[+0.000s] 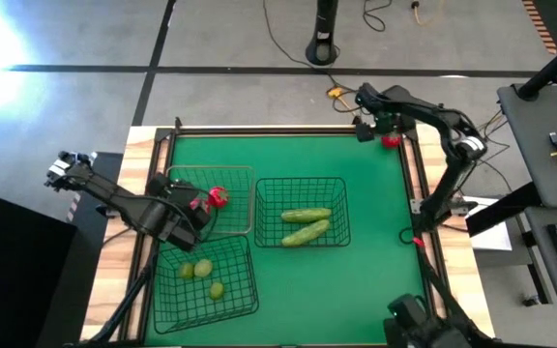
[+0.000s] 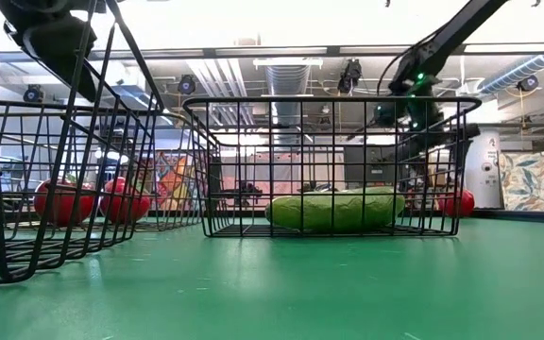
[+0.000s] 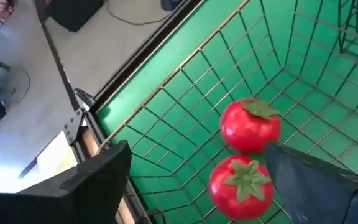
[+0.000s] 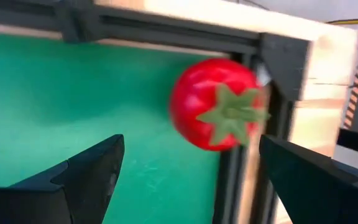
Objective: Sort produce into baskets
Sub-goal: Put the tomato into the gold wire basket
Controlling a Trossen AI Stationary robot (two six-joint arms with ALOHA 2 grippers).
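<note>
The loose tomato (image 4: 215, 104) lies in the mat's far right corner, hard against the dark frame rail (image 4: 166, 28), at about one o'clock from the table's middle in the high view. The right gripper (image 1: 367, 129) sits just beside it, jaws spread wide and holding nothing; the wrist view shows the fruit dead ahead, between and beyond the fingers (image 4: 82, 177). Being round, it has no long axis to match. The left gripper (image 1: 201, 208), wide and empty, hangs over the tomato basket (image 1: 245, 172) at nine o'clock, far less handy
</note>
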